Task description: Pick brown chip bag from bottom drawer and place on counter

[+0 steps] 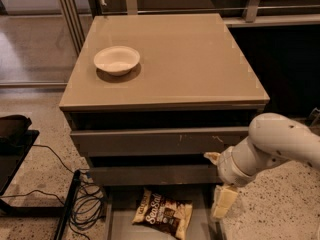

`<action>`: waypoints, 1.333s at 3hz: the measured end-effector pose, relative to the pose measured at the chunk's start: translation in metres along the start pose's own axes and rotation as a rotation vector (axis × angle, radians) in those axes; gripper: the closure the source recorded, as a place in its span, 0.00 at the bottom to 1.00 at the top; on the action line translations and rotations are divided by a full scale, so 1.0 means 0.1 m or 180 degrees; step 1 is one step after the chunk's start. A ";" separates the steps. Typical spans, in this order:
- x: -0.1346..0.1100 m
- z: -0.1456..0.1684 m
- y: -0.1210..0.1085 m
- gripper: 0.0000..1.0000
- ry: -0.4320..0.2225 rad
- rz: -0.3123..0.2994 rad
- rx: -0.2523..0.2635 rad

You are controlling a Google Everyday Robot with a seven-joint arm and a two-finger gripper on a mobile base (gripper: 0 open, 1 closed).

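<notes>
The crinkly dark-brown chip bag (163,215) lies flat in the shallow grey bottom drawer (120,226), which is pulled out and cut off by the lower edge. The cream gripper (223,202) hangs by the drawer's right side, apart from the bag; it stands fully open. A white bowl (116,59) sits on the glossy taupe worktop (190,59).

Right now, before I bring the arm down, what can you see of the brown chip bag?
The brown chip bag is a crinkly dark-brown packet with cream-yellow edges and white "Sea Salt" script. It lies flat, label up and slightly askew, on the floor of the open bottom drawer, near its middle. Nothing else touches it. The gripper hangs to its right, clear of it.
</notes>
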State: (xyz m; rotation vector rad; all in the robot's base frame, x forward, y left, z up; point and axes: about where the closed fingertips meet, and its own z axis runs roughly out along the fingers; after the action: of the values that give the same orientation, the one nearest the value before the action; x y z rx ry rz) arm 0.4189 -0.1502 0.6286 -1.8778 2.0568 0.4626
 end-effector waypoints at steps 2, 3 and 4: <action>0.19 0.87 0.15 0.00 -0.0409 -0.0018 -0.0191; 0.32 1.17 0.22 0.00 -0.0504 -0.0012 -0.0095; 0.50 1.48 0.19 0.00 -0.0360 0.0117 0.0090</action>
State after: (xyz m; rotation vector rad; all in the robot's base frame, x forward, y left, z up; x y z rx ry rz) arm 0.3980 -0.1279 0.4741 -1.7586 2.0167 0.5335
